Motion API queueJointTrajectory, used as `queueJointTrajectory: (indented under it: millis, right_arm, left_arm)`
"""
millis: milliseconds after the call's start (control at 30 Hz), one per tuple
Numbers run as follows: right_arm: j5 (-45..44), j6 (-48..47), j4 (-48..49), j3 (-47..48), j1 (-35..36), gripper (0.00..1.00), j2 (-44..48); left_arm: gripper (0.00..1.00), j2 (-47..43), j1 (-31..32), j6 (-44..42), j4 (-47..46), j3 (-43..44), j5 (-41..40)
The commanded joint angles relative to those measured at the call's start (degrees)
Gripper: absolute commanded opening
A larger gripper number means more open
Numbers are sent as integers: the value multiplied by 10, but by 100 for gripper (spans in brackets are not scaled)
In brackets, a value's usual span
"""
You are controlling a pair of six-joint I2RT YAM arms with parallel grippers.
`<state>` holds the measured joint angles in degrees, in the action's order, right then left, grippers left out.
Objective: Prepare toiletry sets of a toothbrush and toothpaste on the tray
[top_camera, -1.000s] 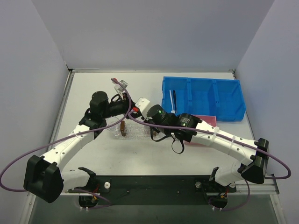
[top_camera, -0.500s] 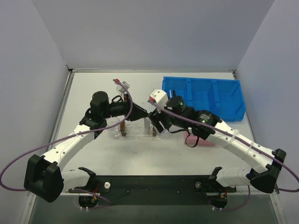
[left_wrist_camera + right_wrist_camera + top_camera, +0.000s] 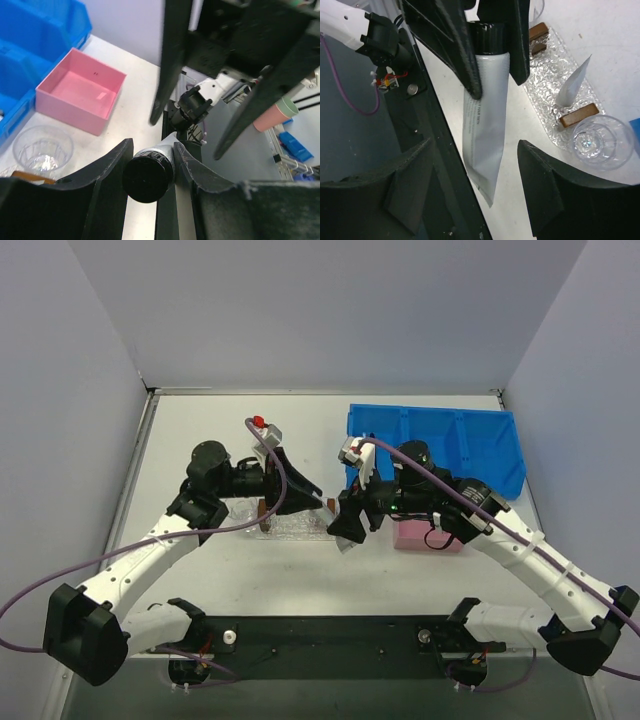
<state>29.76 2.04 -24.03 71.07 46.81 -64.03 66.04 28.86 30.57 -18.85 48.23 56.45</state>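
My left gripper (image 3: 152,145) is shut on a silvery toothpaste (image 3: 485,135) tube just below its black cap (image 3: 147,172). The tube is held off the table, and its crimped end points between the jaws of my right gripper (image 3: 475,145). Those jaws stand wide open and do not touch it. In the top view the left gripper (image 3: 312,498) and right gripper (image 3: 342,530) meet at the right end of the clear tray (image 3: 290,528). A second toothpaste tube (image 3: 574,82) rests on the tray (image 3: 555,65). The toothbrush is hidden from view.
A blue compartmented bin (image 3: 470,445) stands at the back right, with a pink box (image 3: 430,538) in front of it. Brown blocks (image 3: 577,115) lie on the tray. A clear cup (image 3: 600,142) sits at the tray's end.
My right gripper has opened and let go of the tube. Its jaws are still over the right end of the tray. The left gripper still holds the tube.
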Motion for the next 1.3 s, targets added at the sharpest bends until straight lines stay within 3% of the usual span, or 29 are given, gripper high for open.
queueJointTrajectory:
  millis: [0, 567, 767, 1000, 1133, 1267]
  right_arm:
    - [51, 12, -4, -5, -2, 62, -13]
    - [129, 45, 31, -22, -2, 56, -48]
    - [134, 48, 39, -24, -5, 41, -58]
    - [136, 63, 53, -28, -18, 12, -58]
    - [136, 68, 58, -30, -22, 4, -55]
    - [131, 73, 64, -32, -24, 4, -52]
  left_arm:
    - [0, -23, 14, -11, -76, -1, 50]
    - [0, -49, 24, -31, -82, -11, 40]
    - [0, -52, 24, -27, -92, -14, 43]
    - [0, -52, 24, -27, -92, -14, 44]
    - [0, -51, 24, -27, -92, -15, 42]
    - [0, -50, 24, -28, -92, -15, 40]
